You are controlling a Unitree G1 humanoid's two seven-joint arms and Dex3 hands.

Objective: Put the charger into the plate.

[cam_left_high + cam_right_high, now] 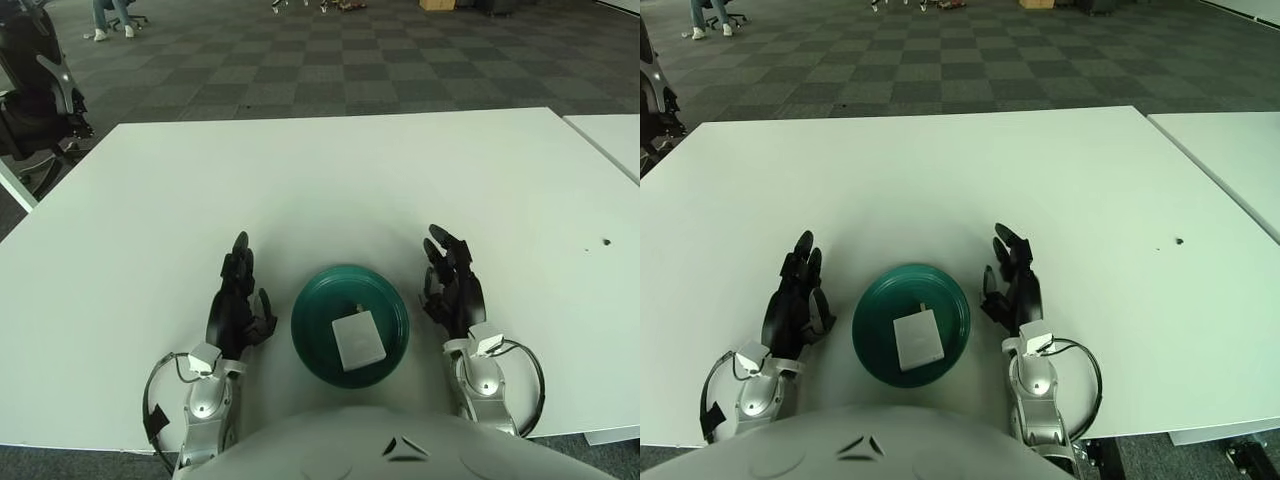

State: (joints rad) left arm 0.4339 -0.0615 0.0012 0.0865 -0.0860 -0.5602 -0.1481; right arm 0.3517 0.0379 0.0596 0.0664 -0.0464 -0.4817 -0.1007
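Right hand (455, 290) of mine sits just to the right of the green plate (312, 305), fingers (443, 244) loosely extended forward and slightly apart, holding nothing. My left hand (238, 305) shows just to the left of the plate in a similar pose, its fingers pointing away from me and relaxed, also holding nothing; whether either palm actually touches the surface (330, 180) I can't quite tell from this angle. Between the two hands, the white charger (358, 341) lies flat inside the plate, sitting a little toward the near right part of the dish, with a small stub at its far edge that might be a prong or plug end. The plate stands on the white surface close to my body. A small dark speck (604, 241) marks the surface well off to the right. Beyond the far edge lies a checkered carpet floor (330, 60), and a dark chair (35, 95) stands at the far left.
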